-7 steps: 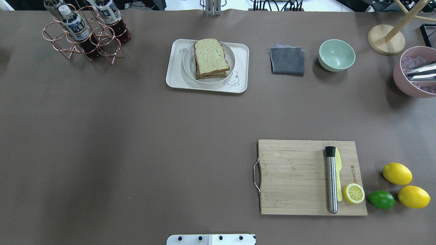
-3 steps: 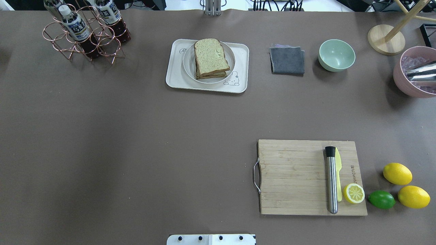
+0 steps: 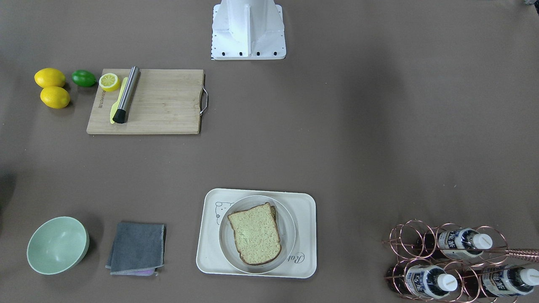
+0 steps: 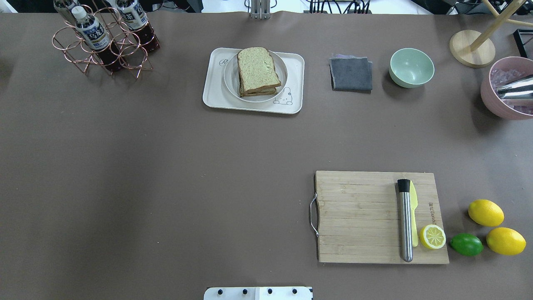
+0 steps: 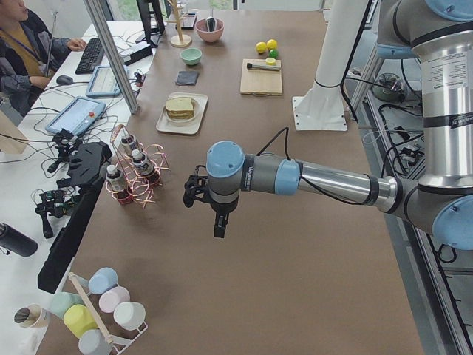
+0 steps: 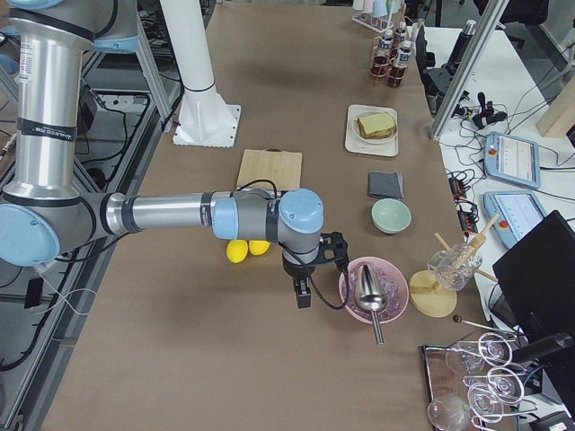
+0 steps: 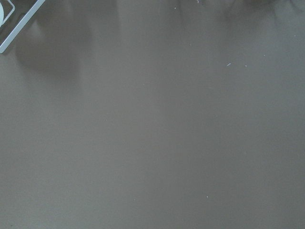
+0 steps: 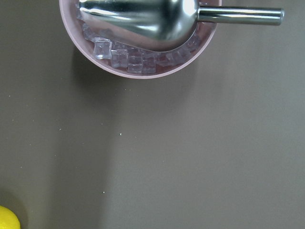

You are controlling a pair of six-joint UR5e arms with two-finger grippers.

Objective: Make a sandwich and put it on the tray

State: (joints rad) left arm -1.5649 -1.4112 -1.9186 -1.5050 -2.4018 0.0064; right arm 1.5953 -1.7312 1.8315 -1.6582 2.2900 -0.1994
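Observation:
The sandwich (image 4: 258, 70), two wholegrain slices stacked, lies on a round white plate (image 4: 230, 79) that stands on the cream tray (image 4: 213, 98) at the table's far middle. It also shows in the front-facing view (image 3: 254, 233) on the tray (image 3: 207, 252). I cannot make out the filling between the slices. My left gripper (image 5: 219, 228) hangs over bare table far out to my left, seen only in the left side view. My right gripper (image 6: 303, 294) hangs beside the pink bowl, seen only in the right side view. I cannot tell whether either is open or shut.
A wooden cutting board (image 4: 358, 216) holds a steel muddler (image 4: 404, 221), a yellow knife and a lemon half. Lemons (image 4: 485, 212) and a lime lie to its right. A bottle rack (image 4: 100, 39), grey cloth (image 4: 351, 74), green bowl (image 4: 411, 67) and pink ice bowl (image 4: 499, 104) line the far edge.

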